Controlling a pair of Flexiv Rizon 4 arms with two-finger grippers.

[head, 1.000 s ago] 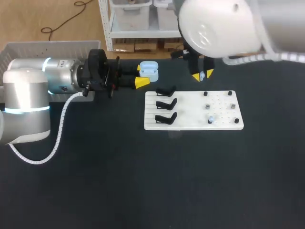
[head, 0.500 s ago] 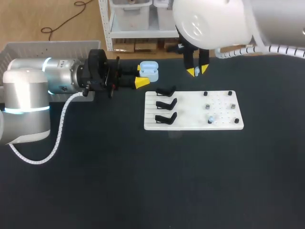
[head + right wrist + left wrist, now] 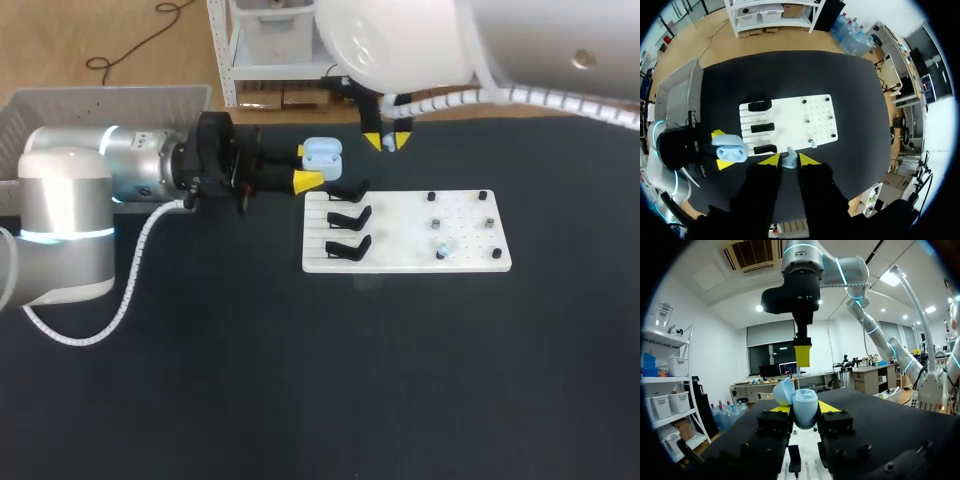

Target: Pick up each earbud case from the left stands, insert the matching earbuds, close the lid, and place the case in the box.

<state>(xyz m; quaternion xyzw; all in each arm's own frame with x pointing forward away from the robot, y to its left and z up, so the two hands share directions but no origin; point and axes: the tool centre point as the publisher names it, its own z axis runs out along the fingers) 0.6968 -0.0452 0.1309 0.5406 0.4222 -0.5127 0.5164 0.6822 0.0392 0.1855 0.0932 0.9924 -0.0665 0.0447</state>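
Observation:
A light blue earbud case (image 3: 322,153) with its lid open is held sideways above the table, my left gripper (image 3: 312,165) shut on it. In the left wrist view the case (image 3: 805,412) sits between the yellow tips, its lid (image 3: 782,391) tipped back. My right gripper (image 3: 385,141) hangs just right of the case, shut on a small pale blue earbud (image 3: 788,160). From the right wrist the case (image 3: 730,152) lies below and beside the gripper (image 3: 787,159). Another earbud (image 3: 441,250) stands on the white board (image 3: 400,262).
The white board carries three black stands (image 3: 348,219) on its left and several small pegs (image 3: 482,196) on its right. A grey box (image 3: 100,100) stands at the back left of the table, behind my left arm.
My right gripper has moved left with the earbud, from over the board's far edge to beside the case. My left gripper has shifted slightly right with the case.

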